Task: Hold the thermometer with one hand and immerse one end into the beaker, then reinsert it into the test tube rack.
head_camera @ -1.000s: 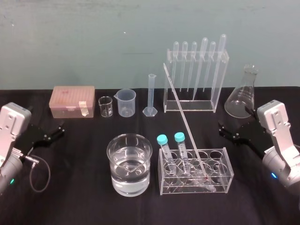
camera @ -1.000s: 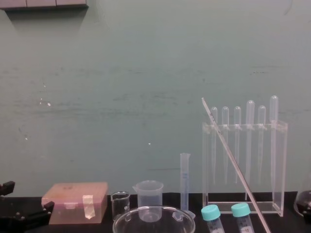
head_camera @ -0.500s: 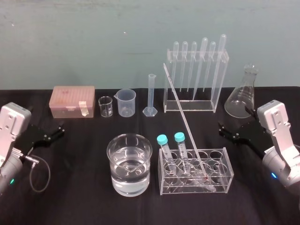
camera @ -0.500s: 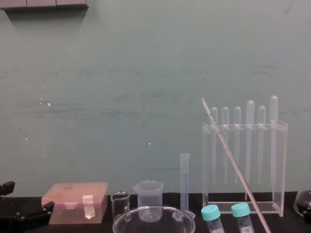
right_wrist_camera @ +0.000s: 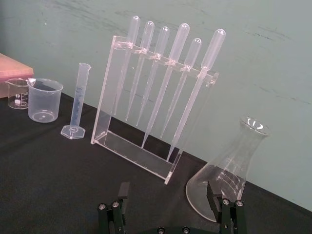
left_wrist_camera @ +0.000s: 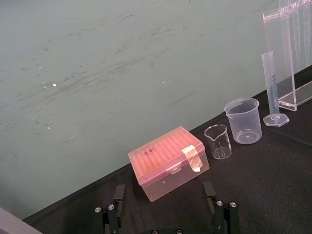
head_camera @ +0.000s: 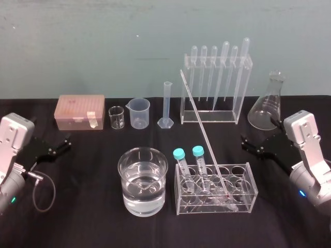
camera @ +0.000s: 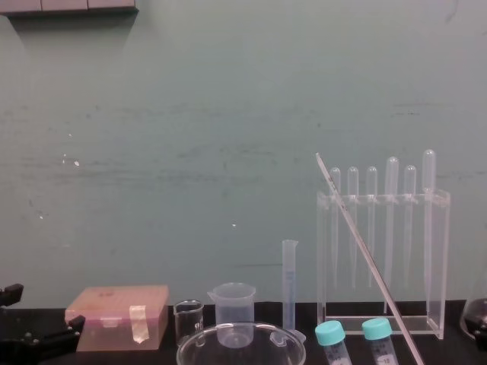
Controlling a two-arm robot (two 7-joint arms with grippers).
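Thermometer [head_camera: 202,129] leans diagonally, lower end inside low clear test tube rack [head_camera: 243,192] at front of black tabletop [head_camera: 83,217], top tilted back and to robot's left, crossing tall pipette stand [head_camera: 207,118] behind. Beaker [head_camera: 143,199], part-filled with clear liquid, just left of rack. Left claw [head_camera: 66,142] open, empty, far left. Right claw [head_camera: 244,142] open, empty, far right, near conical flask [head_camera: 266,111].
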